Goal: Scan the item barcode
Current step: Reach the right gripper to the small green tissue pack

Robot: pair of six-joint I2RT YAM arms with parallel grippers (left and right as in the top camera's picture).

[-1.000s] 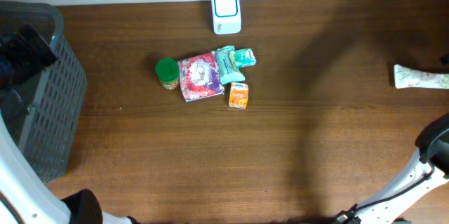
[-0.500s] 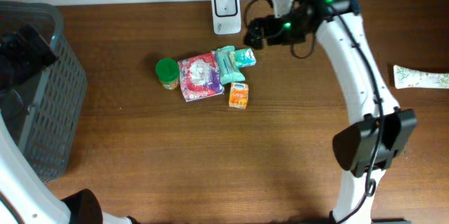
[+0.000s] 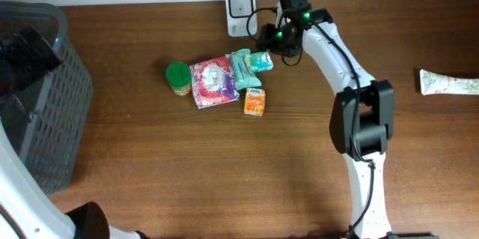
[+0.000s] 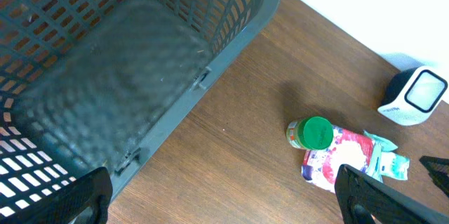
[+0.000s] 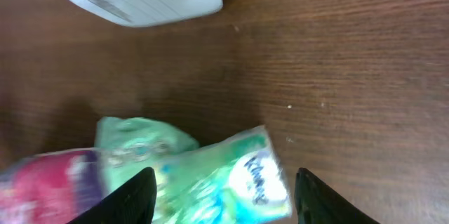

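1. Vs 1 s ago: the right arm [image 3: 329,52] was only at the lower-right corner of the overhead; it now reaches across to top centre.
2. Vs 0.5 s ago: the right gripper [image 3: 265,40] has shifted a bit left and its elbow has swung in to centre-right. It sits just right of the scanner [image 3: 239,3], just above the item pile.
3. The arm and cable now cover the scanner's right edge, which was fully in view before.
4. The items haven't moved: green-lid jar [image 3: 178,76], pink packet [image 3: 212,82], green tissue pack [image 3: 251,64] and orange box [image 3: 254,102], all in a cluster at upper centre.
5. Right pincer: the fingers stand apart, partly wide, either side of the green tissue pack in the wrist view. No clear grip.
6. Left gripper [image 4: 221,185]: jaws wide, nothing between them, above the basket [image 4: 231,34] edge at far left.
7. Writing: the script on the green tissue pack looks like "Kleenex", blurred. Print on the other items is too small to read.
8. A tube [image 3: 449,82] lies at the right edge, well apart from the pile.
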